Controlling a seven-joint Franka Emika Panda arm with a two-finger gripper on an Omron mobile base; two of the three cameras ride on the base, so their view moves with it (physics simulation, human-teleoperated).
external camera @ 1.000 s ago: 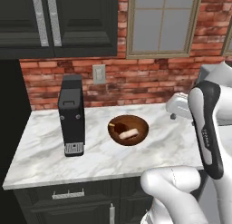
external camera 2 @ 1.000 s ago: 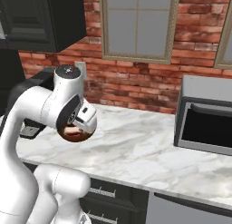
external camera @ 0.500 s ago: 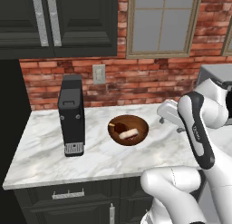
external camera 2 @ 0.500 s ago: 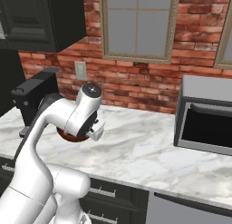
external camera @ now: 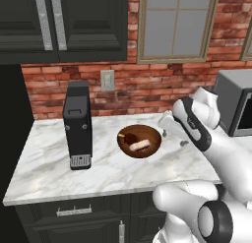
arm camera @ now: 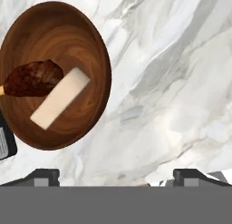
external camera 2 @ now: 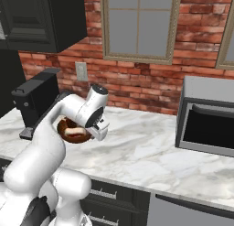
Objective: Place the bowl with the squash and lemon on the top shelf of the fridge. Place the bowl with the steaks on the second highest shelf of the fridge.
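The gripper (external camera: 173, 130) hung over the marble counter (external camera: 49, 173) just right of the bowl with the steaks (external camera: 140, 140), its jaws spread wide and holding nothing. From there the likeliest slip was a bad line-up — in the hand view the bowl with the steaks (arm camera: 54, 75) lay off to the upper left rather than between the fingertips (arm camera: 45, 175), so a straight descent would probably have met bare marble or clipped the near rim and tipped or pushed the bowl. A shove to the left could have driven it toward the black coffee machine (external camera: 78, 125), which stood near the bowl on that side. A pinch on only one wall of so wide a bowl might also have let it swing and spill the steaks (arm camera: 60, 98).

The bowl was dark brown, glossy wood with a visible grain, sitting upright near the middle of the counter. Inside lay two pieces — one pale beige slab and one dark brown lump, touching each other.
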